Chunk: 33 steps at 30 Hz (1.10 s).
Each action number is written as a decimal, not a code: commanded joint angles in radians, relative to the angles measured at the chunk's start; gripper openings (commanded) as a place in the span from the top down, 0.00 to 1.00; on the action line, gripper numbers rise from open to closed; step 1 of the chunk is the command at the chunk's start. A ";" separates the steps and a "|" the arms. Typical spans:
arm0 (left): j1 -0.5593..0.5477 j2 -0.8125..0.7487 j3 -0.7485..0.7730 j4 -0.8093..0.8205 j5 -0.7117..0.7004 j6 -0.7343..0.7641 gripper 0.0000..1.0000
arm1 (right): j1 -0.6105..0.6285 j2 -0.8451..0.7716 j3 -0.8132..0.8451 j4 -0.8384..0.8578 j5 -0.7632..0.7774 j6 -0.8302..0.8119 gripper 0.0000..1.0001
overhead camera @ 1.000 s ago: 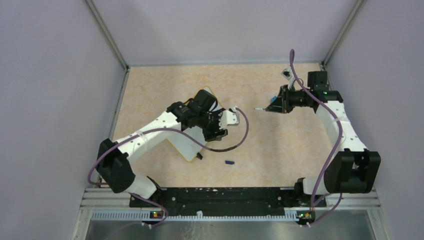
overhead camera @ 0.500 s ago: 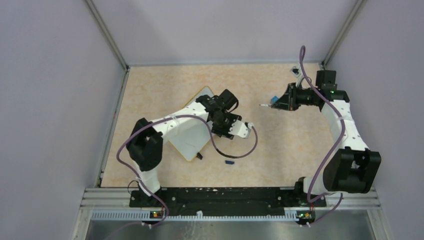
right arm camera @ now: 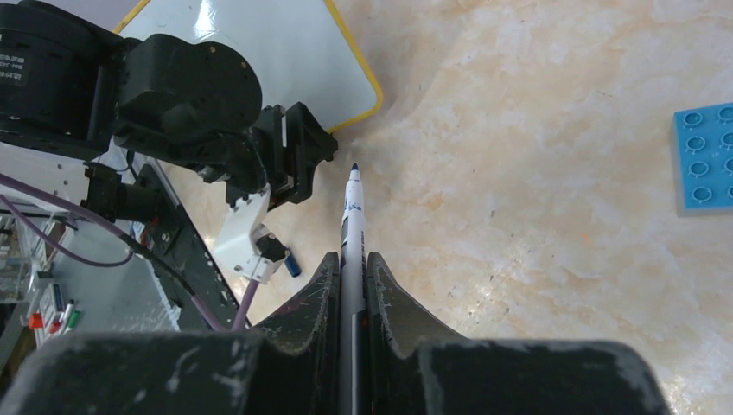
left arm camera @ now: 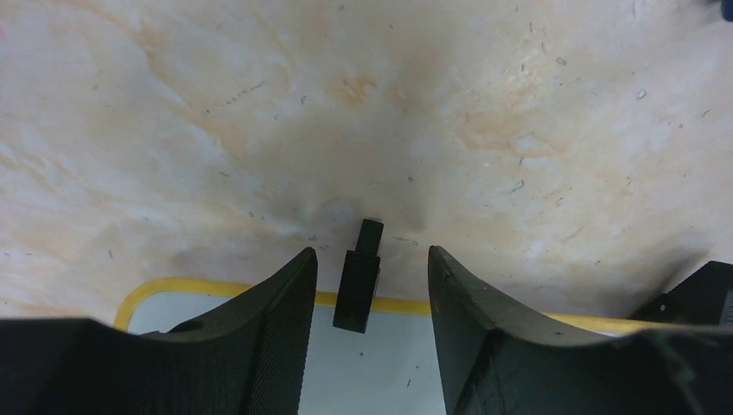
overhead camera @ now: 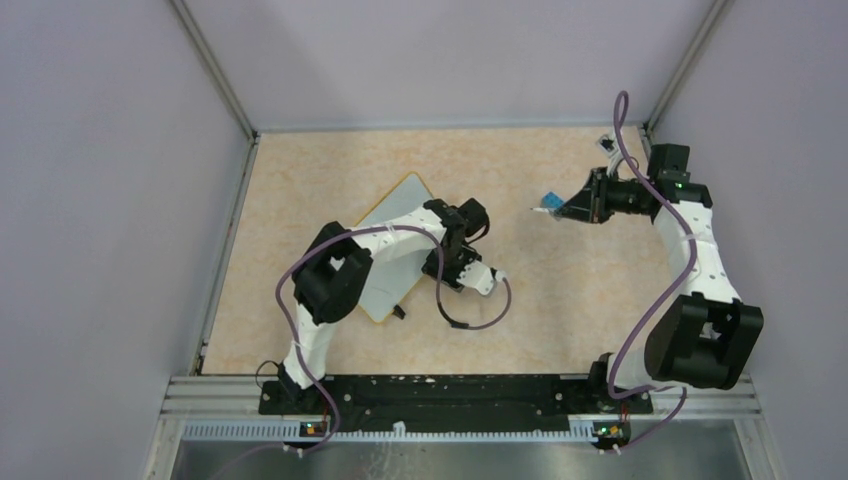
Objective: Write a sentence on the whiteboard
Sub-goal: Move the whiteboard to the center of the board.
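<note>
The whiteboard (overhead camera: 392, 203) lies flat at centre-left, white with a yellow rim, and my left arm crosses over it. No lettering shows on the parts of the board in view. My left gripper (overhead camera: 450, 270) is open over the board's right edge. In the left wrist view (left arm camera: 372, 254) its fingers straddle a black clip foot (left arm camera: 358, 290) on the rim, without touching it. My right gripper (overhead camera: 570, 207) is shut on a white marker (right arm camera: 352, 220), held above the table at the right with its blue tip pointing toward the board (right arm camera: 259, 52).
A blue studded block (overhead camera: 551, 201) lies well to the right of the marker tip in the right wrist view (right arm camera: 704, 169). A small blue cap (right arm camera: 292, 262) lies by the left wrist's cable. A second clip foot (overhead camera: 399, 312) sits at the board's near corner. Walls enclose the table.
My left arm has folded in, and its gripper has come down toward the table at the board's right edge. My right gripper has drawn back to the right with the marker.
</note>
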 commanded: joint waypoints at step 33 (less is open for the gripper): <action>-0.259 0.160 0.229 -0.117 -0.045 -0.013 0.66 | -0.080 -0.029 0.005 -0.136 -0.079 -0.199 1.00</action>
